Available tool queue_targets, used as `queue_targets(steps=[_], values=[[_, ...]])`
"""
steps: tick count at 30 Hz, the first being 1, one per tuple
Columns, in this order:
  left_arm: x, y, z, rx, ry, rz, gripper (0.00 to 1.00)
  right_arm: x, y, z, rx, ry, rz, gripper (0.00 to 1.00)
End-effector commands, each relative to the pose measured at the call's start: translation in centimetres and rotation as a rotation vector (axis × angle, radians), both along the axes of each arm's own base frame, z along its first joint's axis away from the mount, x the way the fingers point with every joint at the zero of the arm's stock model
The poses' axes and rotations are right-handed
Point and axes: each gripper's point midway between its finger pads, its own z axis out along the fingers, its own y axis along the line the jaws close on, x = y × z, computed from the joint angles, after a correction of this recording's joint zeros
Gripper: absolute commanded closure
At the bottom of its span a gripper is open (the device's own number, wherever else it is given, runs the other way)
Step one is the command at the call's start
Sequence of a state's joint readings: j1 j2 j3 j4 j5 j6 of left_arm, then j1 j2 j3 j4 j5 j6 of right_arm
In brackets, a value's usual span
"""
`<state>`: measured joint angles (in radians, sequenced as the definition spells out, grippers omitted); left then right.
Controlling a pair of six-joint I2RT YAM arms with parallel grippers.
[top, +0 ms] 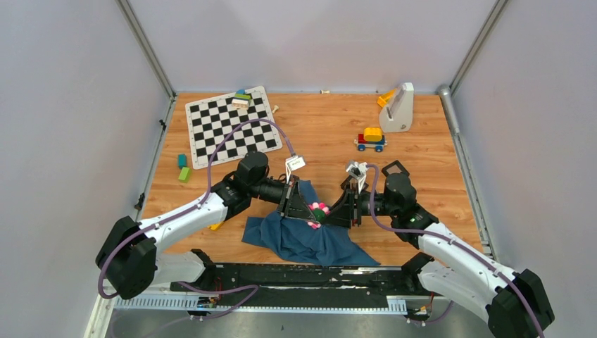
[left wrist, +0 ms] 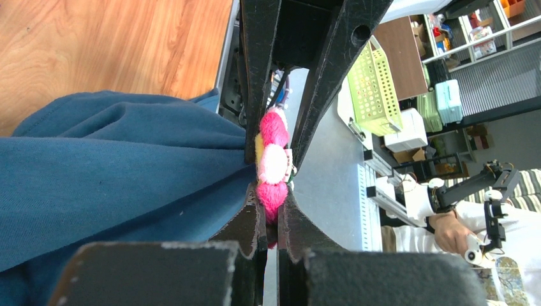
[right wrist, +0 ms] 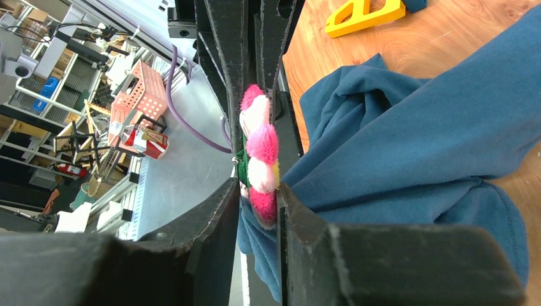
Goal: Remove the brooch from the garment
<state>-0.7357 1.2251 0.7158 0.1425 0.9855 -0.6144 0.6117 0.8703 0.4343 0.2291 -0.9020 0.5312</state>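
left gripper (left wrist: 273, 220) pinched shut on the brooch (left wrist: 273, 162), right gripper (right wrist: 260, 194) straddles it, can't tell if squeezing; garment (left wrist: 127, 166) bunched alongside

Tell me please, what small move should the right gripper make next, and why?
Probably close the right gripper fully on the brooch before any pull. Its fingers sit on both sides of the petals, but a firm pinch is not clear. The left gripper is shut where the brooch meets the garment, so it can likely hold the cloth back.
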Motion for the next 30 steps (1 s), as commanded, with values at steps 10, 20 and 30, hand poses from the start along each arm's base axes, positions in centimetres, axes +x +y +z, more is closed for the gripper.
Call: queue_targets(steps=[10, 20, 30], values=[[-0.2, -0.7, 2.6, -0.067, -0.073, -0.021, 1.00, 1.0, 0.7, 0.2, 0.006, 0.007, -0.042, 0.79], [-0.4, -0.9, 2.6, -0.068, -0.072, -0.022, 1.00, 1.5, 1.1, -0.8, -0.028, 0.047, -0.060, 0.82], [-0.3, -1.0, 2.0, -0.059, -0.064, -0.019, 1.00, 0.7, 1.8, -0.6, -0.030, 0.052, -0.018, 0.74]])
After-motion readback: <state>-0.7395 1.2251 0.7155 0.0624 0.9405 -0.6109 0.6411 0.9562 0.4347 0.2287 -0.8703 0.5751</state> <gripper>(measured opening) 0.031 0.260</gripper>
